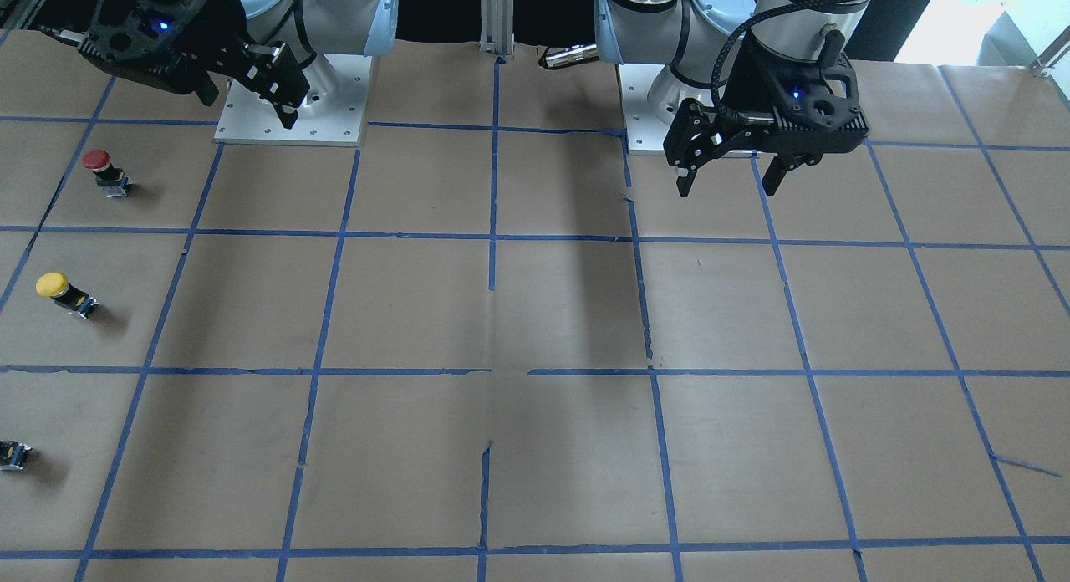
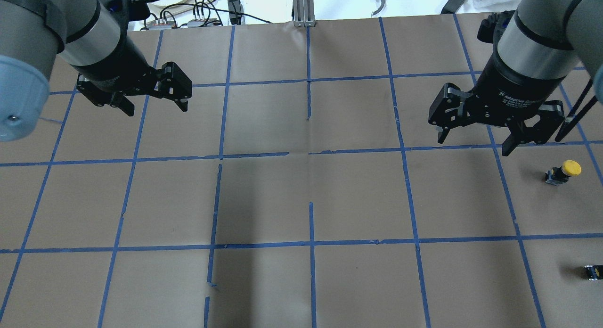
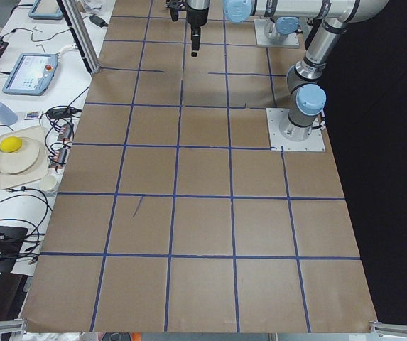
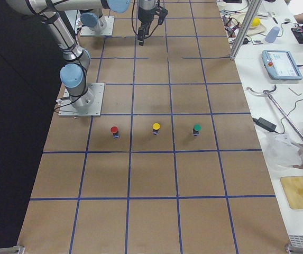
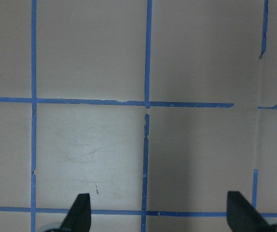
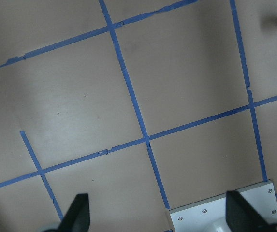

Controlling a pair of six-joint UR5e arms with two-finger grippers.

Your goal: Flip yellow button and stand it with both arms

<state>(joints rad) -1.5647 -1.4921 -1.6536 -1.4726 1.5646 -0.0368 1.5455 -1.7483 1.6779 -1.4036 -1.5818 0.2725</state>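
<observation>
Overhead exterior view: the yellow button (image 2: 564,171) sat well in from the table (image 2: 358,196) edge on the robot's right, close to the right gripper (image 2: 473,144), which hung open and empty, like the left gripper (image 2: 155,107). Seemingly light, rigid and slick-capped, it looked best pinched across its black body.

The left arm (image 2: 89,36) and right arm (image 2: 532,50) are silver with pale blue joint caps (image 1: 376,22), a braided black cable (image 1: 731,55) and screwed white base plates (image 1: 334,126).
</observation>
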